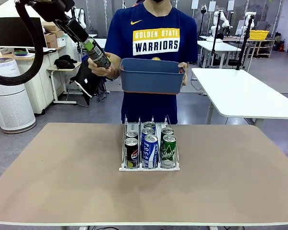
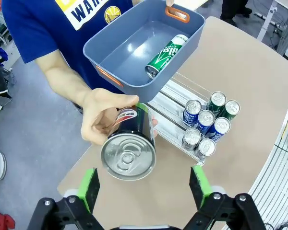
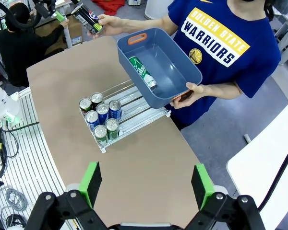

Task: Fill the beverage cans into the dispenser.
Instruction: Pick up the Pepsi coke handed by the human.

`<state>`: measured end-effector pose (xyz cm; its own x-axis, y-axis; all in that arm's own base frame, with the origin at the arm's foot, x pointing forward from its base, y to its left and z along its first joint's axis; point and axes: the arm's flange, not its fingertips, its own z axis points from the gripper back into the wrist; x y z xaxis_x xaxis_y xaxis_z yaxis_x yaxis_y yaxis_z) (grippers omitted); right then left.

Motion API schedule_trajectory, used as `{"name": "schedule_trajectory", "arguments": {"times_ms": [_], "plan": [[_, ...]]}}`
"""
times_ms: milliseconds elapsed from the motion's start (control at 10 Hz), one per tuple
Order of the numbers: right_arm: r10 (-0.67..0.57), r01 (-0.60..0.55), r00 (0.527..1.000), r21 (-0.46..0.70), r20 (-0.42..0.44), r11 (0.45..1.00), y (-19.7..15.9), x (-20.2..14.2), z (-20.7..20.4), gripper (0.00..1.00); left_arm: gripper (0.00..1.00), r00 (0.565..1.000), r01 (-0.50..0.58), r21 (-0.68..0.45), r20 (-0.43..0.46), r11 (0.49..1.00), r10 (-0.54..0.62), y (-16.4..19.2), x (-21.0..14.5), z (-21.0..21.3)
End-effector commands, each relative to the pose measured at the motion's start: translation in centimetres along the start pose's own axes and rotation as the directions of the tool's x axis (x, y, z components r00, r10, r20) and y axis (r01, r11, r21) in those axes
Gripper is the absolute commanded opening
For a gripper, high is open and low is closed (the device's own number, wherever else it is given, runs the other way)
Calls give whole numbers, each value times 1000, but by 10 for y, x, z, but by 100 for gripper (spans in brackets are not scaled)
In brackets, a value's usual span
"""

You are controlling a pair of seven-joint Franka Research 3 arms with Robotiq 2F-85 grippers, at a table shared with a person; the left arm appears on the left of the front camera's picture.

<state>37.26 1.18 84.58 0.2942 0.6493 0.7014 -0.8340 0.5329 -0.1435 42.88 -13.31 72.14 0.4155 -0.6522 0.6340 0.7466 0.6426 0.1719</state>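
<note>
Though spread, left claw (image 2: 144,184) astride black Pepsi can (image 2: 128,152); right claw (image 3: 145,184) spread too, empty.

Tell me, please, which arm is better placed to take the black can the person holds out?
Left: the left gripper is open with the black can between its pads; the right gripper hangs open far away.
</note>
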Motion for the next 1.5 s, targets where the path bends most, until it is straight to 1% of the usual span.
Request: {"name": "schedule_trajectory", "arguments": {"times_ms": [0, 200, 300, 500, 700, 900, 1000, 1400], "plan": [[0, 0, 1000, 1, 3, 1000, 0, 0, 0, 100, 100, 1000, -6, -1, 1, 1000, 6, 2, -2, -1], [0, 0, 1000, 1, 3, 1000, 0, 0, 0, 100, 100, 995, -83, 2, 53, 997, 83, 7, 1, -8], [0, 0, 1000, 1, 3, 1000, 0, 0, 0, 100, 100, 995, -77, -15, 59, 997, 77, 13, 0, -9], [0, 0, 1000, 1, 3, 1000, 0, 0, 0, 100, 100, 995, -72, -15, 67, 997, 73, 13, 4, -19], [0, 0, 1000, 1, 3, 1000, 0, 0, 0, 100, 100, 997, -21, -26, 73, 999, 23, 22, -2, -25], [0, 0, 1000, 1, 3, 1000, 0, 0, 0, 100, 100, 996, -21, -14, 83, 1000, 22, 23, -1, -37], [0, 0, 1000, 1, 3, 1000, 0, 0, 0, 100, 100, 996, -21, -20, 84, 1000, 22, 26, -6, -37], [0, 0, 1000, 1, 3, 1000, 0, 0, 0, 100, 100, 995, -20, -20, 99, 1000, 22, 29, -5, -45]]}}
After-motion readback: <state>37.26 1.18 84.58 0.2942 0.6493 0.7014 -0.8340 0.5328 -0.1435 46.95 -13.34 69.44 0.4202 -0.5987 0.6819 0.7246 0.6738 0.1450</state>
